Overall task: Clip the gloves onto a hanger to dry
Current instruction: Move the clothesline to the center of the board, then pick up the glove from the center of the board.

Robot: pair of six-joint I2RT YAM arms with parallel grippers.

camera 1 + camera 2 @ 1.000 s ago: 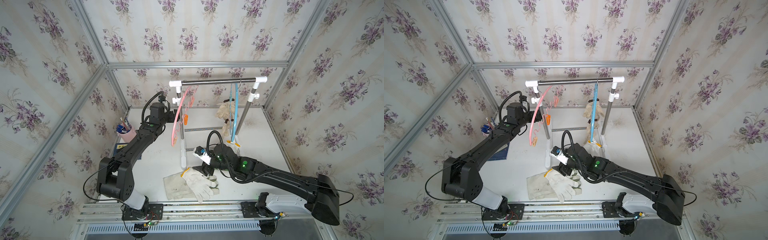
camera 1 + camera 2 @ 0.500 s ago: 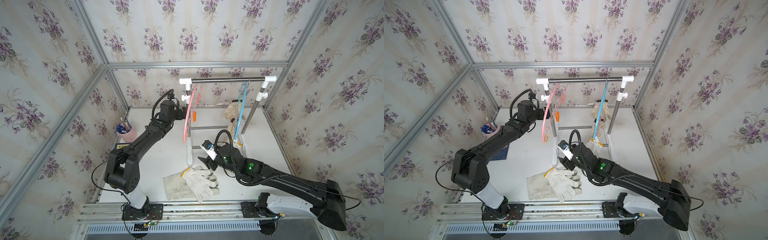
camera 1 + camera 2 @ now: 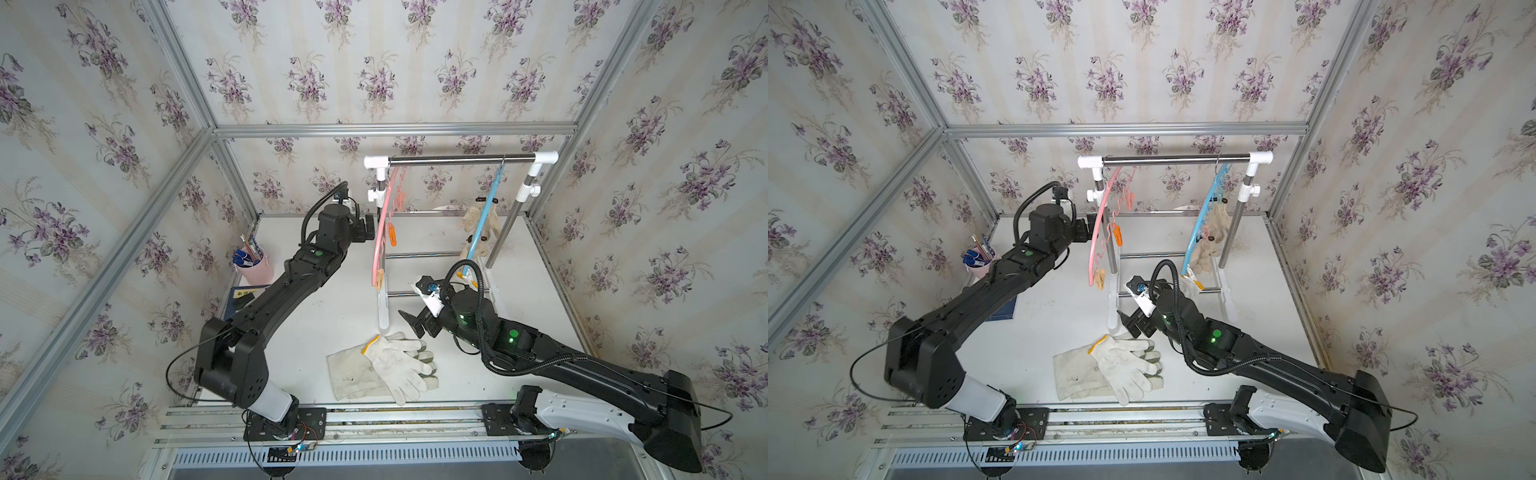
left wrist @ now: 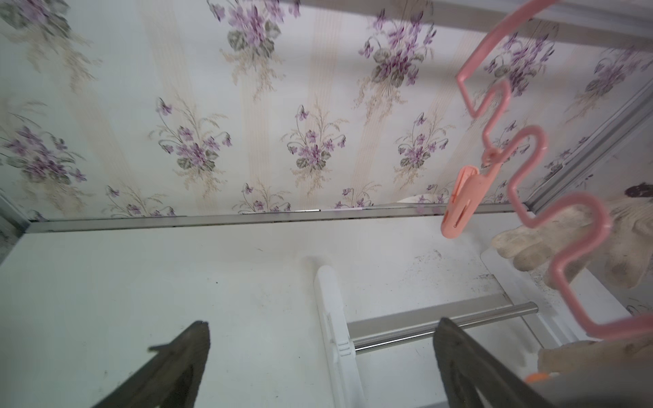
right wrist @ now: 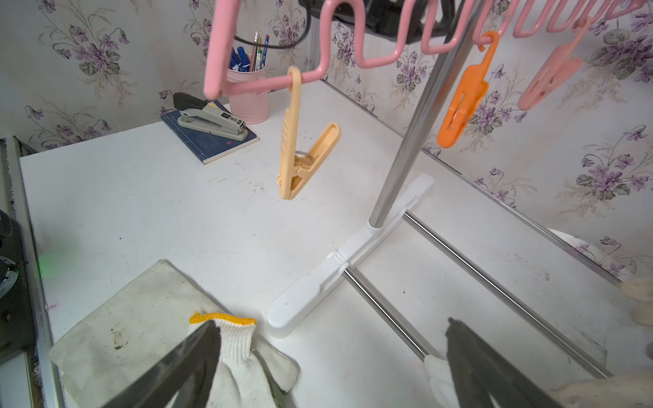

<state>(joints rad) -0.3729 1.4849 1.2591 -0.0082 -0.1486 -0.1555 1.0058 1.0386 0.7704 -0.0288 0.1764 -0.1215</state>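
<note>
WORK GLOVES AWAIT THE PEG: A white knitted glove (image 3: 392, 359) with a yellow cuff lies limp across a larger canvas glove (image 3: 347, 376) near the front edge of the tabletop (image 3: 316, 328). Beige gloves (image 3: 478, 245) already hang pegged to the blue hanger (image 3: 488, 208) on the rack (image 3: 457, 158). The right arm (image 3: 540, 357) hovers just beside the pile, its jaws spread wide and empty. The left arm (image 3: 286, 286) is poised just beside the pink hanger (image 3: 379, 245), jaws likewise spread and holding nothing. Light, soft and floppy, the knitted glove would likely sag and fold when lifted. Its ribbed cuff (image 5: 236, 339), seemingly the firmest part, looks the best place to pinch, and it leaves an edge for a free peg (image 5: 300, 155) to bite. The heavier canvas glove beneath may drag along if the pinch goes deep.
</note>
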